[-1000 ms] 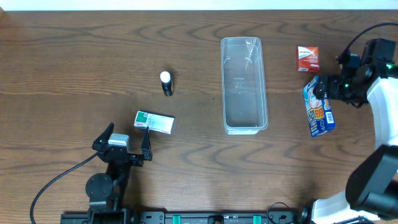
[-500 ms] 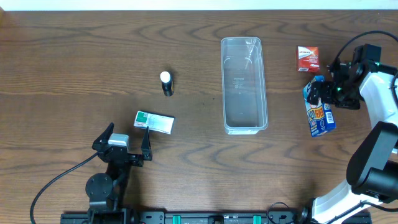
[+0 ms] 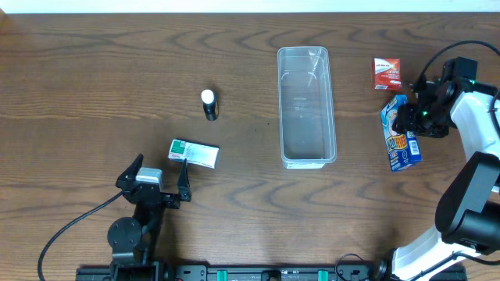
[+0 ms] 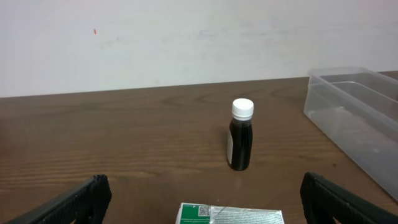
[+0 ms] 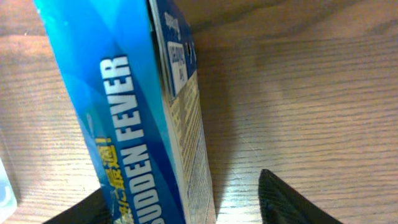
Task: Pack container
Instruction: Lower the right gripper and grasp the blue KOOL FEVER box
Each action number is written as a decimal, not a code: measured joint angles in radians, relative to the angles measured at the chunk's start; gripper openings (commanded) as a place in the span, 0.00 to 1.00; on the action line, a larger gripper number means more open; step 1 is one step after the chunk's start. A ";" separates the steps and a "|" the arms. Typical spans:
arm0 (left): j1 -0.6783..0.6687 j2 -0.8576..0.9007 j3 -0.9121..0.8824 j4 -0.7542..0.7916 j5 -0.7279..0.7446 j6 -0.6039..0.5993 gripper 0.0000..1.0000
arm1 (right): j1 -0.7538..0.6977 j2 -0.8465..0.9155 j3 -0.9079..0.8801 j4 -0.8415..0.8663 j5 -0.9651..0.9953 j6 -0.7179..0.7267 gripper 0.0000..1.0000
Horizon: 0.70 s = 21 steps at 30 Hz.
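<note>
Straddling one end of the blue box [image 3: 402,148] with the right gripper [image 3: 405,119], not yet pinching: jaws partly apart, bare wood showing between the box and one finger [image 5: 283,199]. Holding the left gripper [image 3: 159,170] spread wide and empty by the packet [image 3: 194,153]. Finding the container [image 3: 307,105] empty, mid-table, between bottle [image 3: 208,104] and box

Could go wrong on closing: meeting the box with one finger first and shoving or twisting it toward the red carton [image 3: 387,72]. Could also pivot or droop once lifted, being held near an end. Might catch the narrow rim unless turned lengthwise

Seen only from the right wrist: that gap at the finger. Seen only from overhead: carton and its spacing from the container. Seen plainly from the left wrist: bottle upright, not lying
</note>
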 measured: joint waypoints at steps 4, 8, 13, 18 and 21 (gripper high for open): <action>0.000 0.000 0.000 0.000 0.000 0.000 0.98 | 0.000 0.000 0.000 0.003 0.000 -0.002 0.53; 0.000 0.000 0.000 0.000 0.000 0.000 0.98 | 0.000 0.000 0.000 0.003 0.002 0.000 0.51; 0.000 0.000 0.000 0.000 0.000 0.000 0.98 | 0.000 0.000 0.000 0.003 0.001 0.001 0.41; 0.000 0.000 0.000 0.000 0.000 0.000 0.98 | 0.000 0.000 0.000 0.004 -0.010 0.001 0.32; 0.000 0.000 0.000 0.000 0.000 0.000 0.98 | 0.000 0.000 0.000 0.004 -0.024 0.003 0.30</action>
